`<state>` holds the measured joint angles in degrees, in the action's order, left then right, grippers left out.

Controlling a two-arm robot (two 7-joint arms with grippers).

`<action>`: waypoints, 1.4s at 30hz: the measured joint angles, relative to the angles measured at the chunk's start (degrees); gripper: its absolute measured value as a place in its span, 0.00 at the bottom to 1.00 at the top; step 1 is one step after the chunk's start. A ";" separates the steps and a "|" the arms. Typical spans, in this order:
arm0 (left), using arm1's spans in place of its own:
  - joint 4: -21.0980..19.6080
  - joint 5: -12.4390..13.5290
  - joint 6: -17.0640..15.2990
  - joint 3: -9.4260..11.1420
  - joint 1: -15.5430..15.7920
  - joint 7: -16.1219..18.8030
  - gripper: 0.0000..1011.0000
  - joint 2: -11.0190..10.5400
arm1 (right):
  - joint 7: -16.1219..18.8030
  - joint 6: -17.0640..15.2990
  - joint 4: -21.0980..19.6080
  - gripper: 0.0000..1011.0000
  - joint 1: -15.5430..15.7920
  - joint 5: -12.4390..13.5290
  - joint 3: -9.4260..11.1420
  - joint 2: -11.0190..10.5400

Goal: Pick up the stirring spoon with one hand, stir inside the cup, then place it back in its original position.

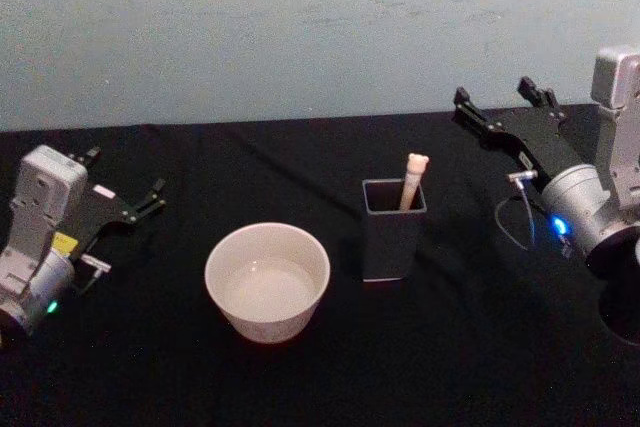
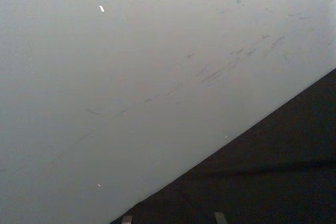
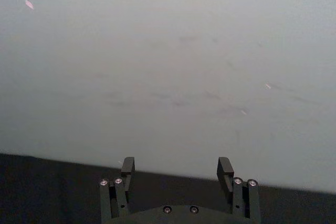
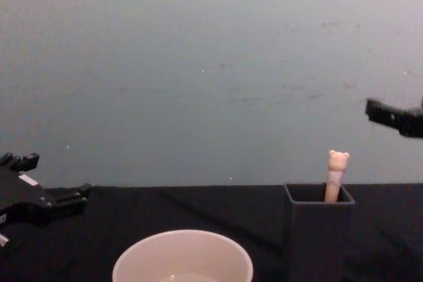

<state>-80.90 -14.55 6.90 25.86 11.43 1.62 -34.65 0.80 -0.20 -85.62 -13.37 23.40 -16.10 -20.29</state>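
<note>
Spoon: the cream-handled, bear-topped stirring spoon stands in the tall dark grey square holder, apart from both grippers.
Cup: the wide round cream-white cup sits just left of the holder.
Right gripper: raised right of the holder, fingers spread.
Left gripper: far left, fingers apart.
Surface: black table.
</note>
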 joint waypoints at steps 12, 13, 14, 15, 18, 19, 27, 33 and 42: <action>0.00 0.00 0.00 0.00 0.00 0.00 0.99 0.00 | -4.14 -4.29 6.70 0.99 0.42 -5.71 -0.87 1.78; 0.00 0.00 0.00 0.00 0.00 0.00 0.99 0.00 | -4.14 -4.29 6.70 0.99 0.42 -5.71 -0.87 1.78; 0.00 0.00 0.00 0.00 0.00 0.00 0.99 0.00 | -4.27 -4.66 7.60 0.99 0.39 -6.18 -0.97 2.00; 0.00 0.00 0.00 0.00 0.00 0.00 0.99 0.00 | -4.31 -4.80 8.01 0.99 0.38 -6.40 -1.00 2.10; 0.00 0.00 0.00 0.00 0.00 0.00 0.99 0.00 | -4.42 -5.27 9.40 0.99 0.20 -7.11 -1.01 2.50; 0.00 0.00 0.00 0.00 0.00 0.00 0.99 0.00 | -4.43 -5.41 9.73 0.99 0.13 -7.24 -0.98 2.61; 0.00 0.00 0.00 0.00 0.00 0.00 0.99 0.00 | -4.39 -6.01 10.54 0.99 -0.12 -7.54 -0.75 2.85; 0.00 0.00 0.00 0.00 0.00 0.00 0.99 0.00 | -4.34 -5.94 10.41 0.99 -0.11 -7.49 -0.80 2.78; 0.00 0.00 0.00 0.00 0.00 0.00 0.99 0.01 | -4.29 -5.86 10.29 0.99 -0.07 -7.44 -0.85 2.74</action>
<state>-80.90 -14.55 6.91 25.86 11.43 1.62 -34.64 -3.49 -6.06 -75.34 -13.44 15.95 -16.95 -17.55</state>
